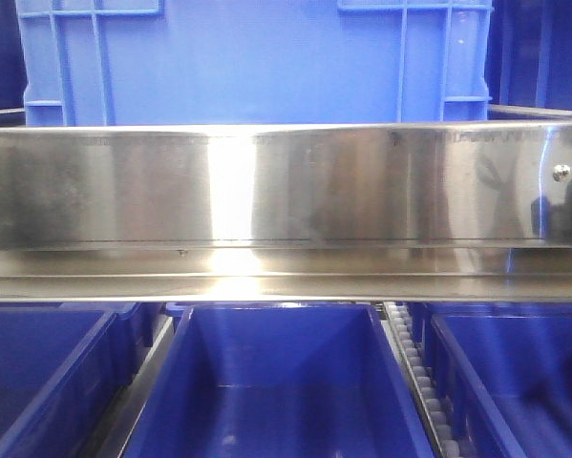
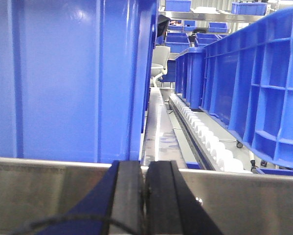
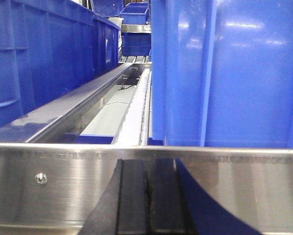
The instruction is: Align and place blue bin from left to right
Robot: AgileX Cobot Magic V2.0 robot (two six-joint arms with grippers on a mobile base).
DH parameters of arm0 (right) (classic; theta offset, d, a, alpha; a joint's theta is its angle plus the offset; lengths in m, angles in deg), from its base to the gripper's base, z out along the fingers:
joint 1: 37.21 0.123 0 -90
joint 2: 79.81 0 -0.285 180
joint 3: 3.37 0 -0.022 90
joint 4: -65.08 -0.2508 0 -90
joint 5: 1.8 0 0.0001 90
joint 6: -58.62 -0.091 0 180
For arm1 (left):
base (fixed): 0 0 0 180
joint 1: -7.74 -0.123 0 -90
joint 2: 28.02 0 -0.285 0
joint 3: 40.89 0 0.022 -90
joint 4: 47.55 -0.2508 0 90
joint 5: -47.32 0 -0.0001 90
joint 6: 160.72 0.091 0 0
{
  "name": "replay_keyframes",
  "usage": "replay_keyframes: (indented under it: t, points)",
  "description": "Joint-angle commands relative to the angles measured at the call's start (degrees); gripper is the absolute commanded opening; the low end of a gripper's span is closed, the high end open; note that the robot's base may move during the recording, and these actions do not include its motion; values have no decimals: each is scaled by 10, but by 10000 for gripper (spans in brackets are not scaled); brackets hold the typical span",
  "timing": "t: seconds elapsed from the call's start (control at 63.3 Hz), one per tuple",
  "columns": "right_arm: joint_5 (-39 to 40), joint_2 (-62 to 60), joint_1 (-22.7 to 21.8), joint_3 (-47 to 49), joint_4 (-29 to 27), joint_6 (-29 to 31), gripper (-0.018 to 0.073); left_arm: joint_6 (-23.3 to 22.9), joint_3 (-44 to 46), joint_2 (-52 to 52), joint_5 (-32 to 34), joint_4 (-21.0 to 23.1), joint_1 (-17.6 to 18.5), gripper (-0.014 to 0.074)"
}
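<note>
The front camera faces the steel rail [image 1: 286, 191] from very close. Both wrist cameras peek over that rail, one on each side of the blue bin [image 1: 257, 62].

The shelf [image 1: 286, 281] is a steel rack tier with a polished front rail [image 1: 286, 186]; a blue bin [image 1: 257, 62] stands on it just behind the rail. White roller tracks [image 2: 205, 134] run rearward beside it (neighbouring bins [image 2: 254, 93] sit alongside), and open bins [image 1: 276, 382] fill the tier below
</note>
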Motion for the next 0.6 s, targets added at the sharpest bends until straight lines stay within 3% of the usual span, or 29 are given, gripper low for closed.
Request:
replay_keyframes:
  t: [0.0, 0.584]
  points:
    - [12, -2, 1, 1, 4, 1, -79, 1, 1, 2, 6, 0, 0, 1]
    - [13, -2, 1, 1, 4, 1, -79, 1, 1, 2, 15, -1, 1, 1]
